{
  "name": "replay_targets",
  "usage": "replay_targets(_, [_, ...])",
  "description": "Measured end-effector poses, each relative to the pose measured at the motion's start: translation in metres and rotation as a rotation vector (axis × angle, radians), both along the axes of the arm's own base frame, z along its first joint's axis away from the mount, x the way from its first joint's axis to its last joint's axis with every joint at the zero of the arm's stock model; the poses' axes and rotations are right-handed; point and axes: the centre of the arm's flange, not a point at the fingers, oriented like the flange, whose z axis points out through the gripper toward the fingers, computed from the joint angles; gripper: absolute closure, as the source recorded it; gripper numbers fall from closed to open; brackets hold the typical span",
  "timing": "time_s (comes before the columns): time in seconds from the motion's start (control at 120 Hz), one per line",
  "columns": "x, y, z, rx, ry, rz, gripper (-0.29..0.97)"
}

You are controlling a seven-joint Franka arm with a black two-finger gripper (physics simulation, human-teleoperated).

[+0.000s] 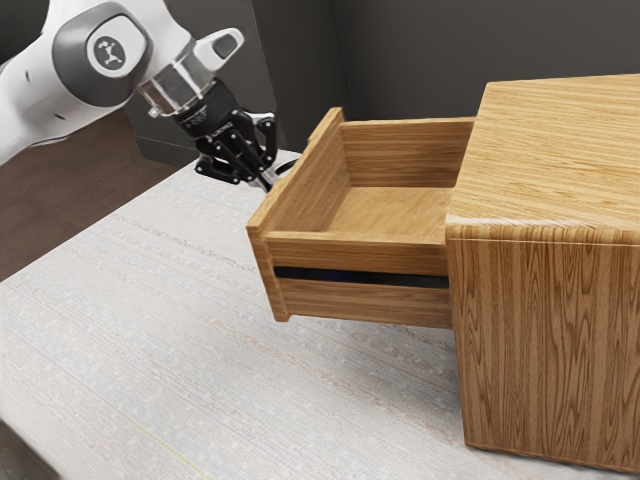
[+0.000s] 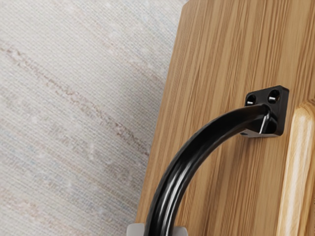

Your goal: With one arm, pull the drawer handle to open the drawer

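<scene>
The drawer handle point(image 2: 197, 147) is a black curved bar, fixed at one end to the wooden drawer front point(image 2: 221, 59) by a small black mounting plate point(image 2: 268, 105) with two screw holes. In the wrist view the bar arcs away from that plate and runs down between two grey finger pads point(image 2: 134, 230), one pressed to each side of it: the jaws are clamped on the drawer handle.

In the exterior view the drawer point(image 1: 390, 215) stands well out of the wooden cabinet point(image 1: 550, 330), toward the exterior view's left, and its bare wooden floor shows. A dark slot point(image 1: 360, 275) runs along its near side wall. The drawer front point(image 1: 300, 195) faces away from the camera, so the jaws sit on its far-left face, partly hidden behind its edge.

The cabinet stands at the exterior view's right on a pale, grained surface point(image 1: 150, 330), which also shows beside the drawer front in the wrist view point(image 2: 74, 98).

The white and grey arm point(image 1: 70, 80) comes in from the upper left, its black wrist angled down toward the drawer front.
</scene>
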Motion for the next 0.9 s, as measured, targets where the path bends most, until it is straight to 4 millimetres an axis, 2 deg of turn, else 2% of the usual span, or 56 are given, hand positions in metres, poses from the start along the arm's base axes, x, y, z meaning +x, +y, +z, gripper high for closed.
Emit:
replay_targets(0.392, [-0.003,0.017,-0.001,-0.015,0.005,0.015,0.73])
replay_targets(0.633, [-0.011,0.050,-0.001,-0.005,0.016,0.065,0.78])
replay_targets(0.9, [-0.016,0.053,0.003,0.002,0.013,0.069,0.79])
